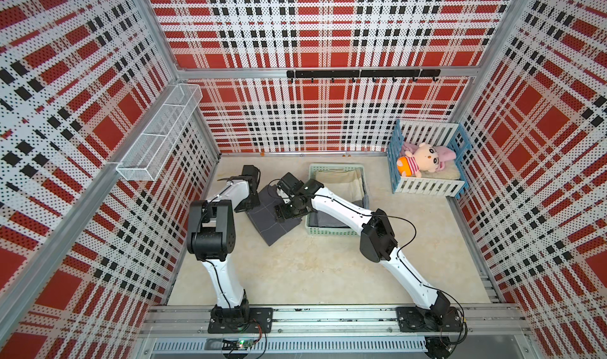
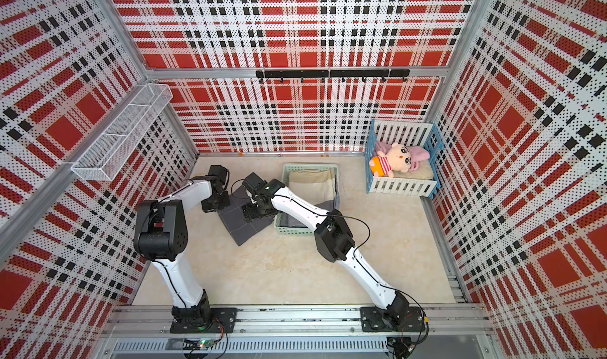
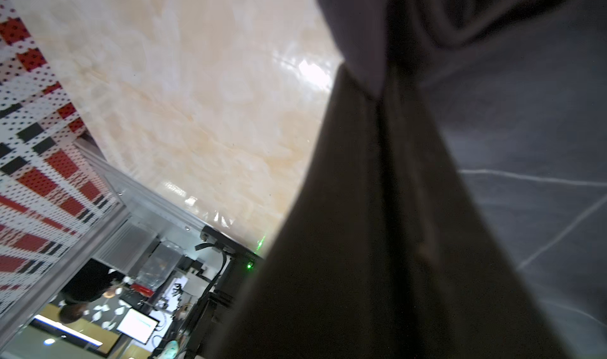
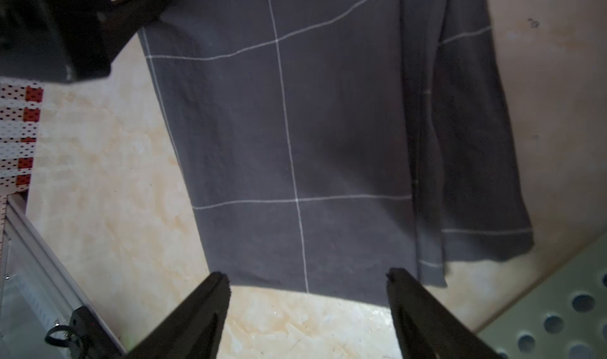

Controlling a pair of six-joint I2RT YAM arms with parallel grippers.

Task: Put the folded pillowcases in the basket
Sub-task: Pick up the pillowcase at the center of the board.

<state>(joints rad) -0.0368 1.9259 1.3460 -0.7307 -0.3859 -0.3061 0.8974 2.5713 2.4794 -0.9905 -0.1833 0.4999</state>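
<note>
Grey checked pillowcase [image 1: 266,223] lies on the table [image 1: 312,268], outside the basket [image 1: 331,232] and just to its left.

In both top views the white wire shelf [image 1: 157,140] hangs on the left wall. The left claw [image 1: 244,204] sits at the pillowcase's left edge. Only the left wrist view shows it clenched, its fingers [image 3: 354,209] pressed together with a bunched fold of the cloth [image 3: 525,127] pinched at their tips. The right claw [image 1: 285,213] hovers over the cloth's right part. The right wrist view shows it released, its fingers [image 4: 210,301] spread apart above the pillowcase's edge [image 4: 295,127], with a mint basket corner [image 4: 558,314] alongside. The top views alone show a cream cloth [image 1: 341,183] in the basket and, far right, a toy crib [image 1: 427,186] holding a plush doll [image 1: 423,157].
</note>
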